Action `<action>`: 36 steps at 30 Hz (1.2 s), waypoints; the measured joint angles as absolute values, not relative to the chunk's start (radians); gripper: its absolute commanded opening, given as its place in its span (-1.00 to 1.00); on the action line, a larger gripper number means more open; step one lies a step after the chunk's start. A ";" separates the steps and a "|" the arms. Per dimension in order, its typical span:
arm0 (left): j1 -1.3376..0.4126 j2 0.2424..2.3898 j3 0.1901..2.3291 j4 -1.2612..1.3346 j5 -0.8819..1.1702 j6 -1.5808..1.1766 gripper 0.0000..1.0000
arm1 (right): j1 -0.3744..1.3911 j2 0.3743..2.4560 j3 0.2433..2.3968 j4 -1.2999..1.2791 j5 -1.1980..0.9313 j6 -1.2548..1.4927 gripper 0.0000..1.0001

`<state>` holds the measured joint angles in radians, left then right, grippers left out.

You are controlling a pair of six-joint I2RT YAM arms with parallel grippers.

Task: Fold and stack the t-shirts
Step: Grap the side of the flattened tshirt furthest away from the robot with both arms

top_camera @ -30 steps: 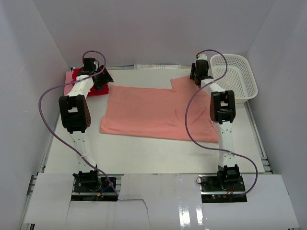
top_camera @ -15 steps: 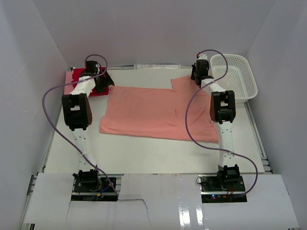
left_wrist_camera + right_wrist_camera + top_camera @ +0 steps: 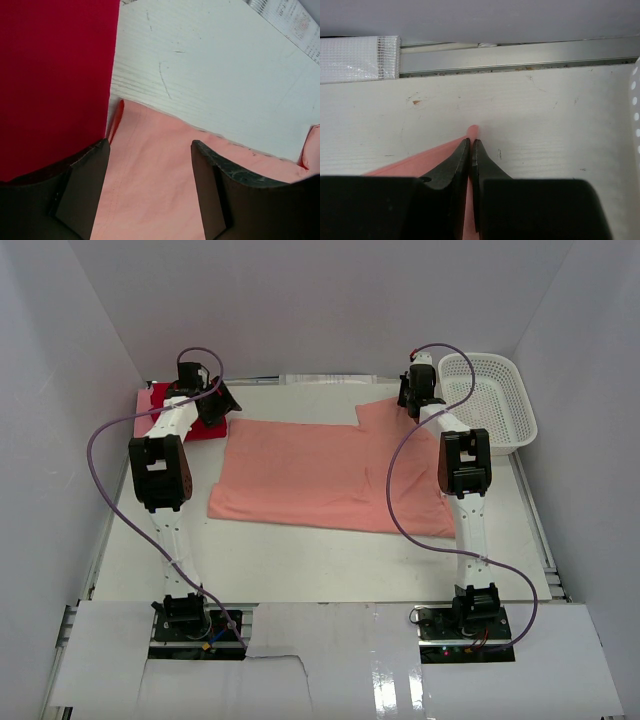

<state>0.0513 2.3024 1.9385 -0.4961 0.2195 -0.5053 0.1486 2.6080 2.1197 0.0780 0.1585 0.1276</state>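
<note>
A salmon-pink t-shirt (image 3: 325, 475) lies spread flat in the middle of the table. A folded red t-shirt (image 3: 160, 405) lies at the far left. My left gripper (image 3: 218, 405) is open over the pink shirt's far left corner (image 3: 150, 170), beside the red shirt's edge (image 3: 55, 80). My right gripper (image 3: 412, 395) is shut on the pink shirt's far right corner; the cloth tip (image 3: 473, 131) pokes out past the closed fingertips (image 3: 465, 150).
A white plastic basket (image 3: 490, 400) stands at the far right, its rim just showing in the right wrist view (image 3: 636, 110). A metal rail (image 3: 520, 62) and white mesh sheet (image 3: 357, 57) run along the back wall.
My left gripper has shifted slightly right, from over the red shirt toward the pink shirt's far left corner. The right arm and the shirt have not moved.
</note>
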 measured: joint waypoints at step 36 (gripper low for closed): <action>0.030 2.401 1.980 -0.470 0.118 -0.479 -0.10 | 0.143 2.608 2.098 0.116 0.152 0.123 -0.85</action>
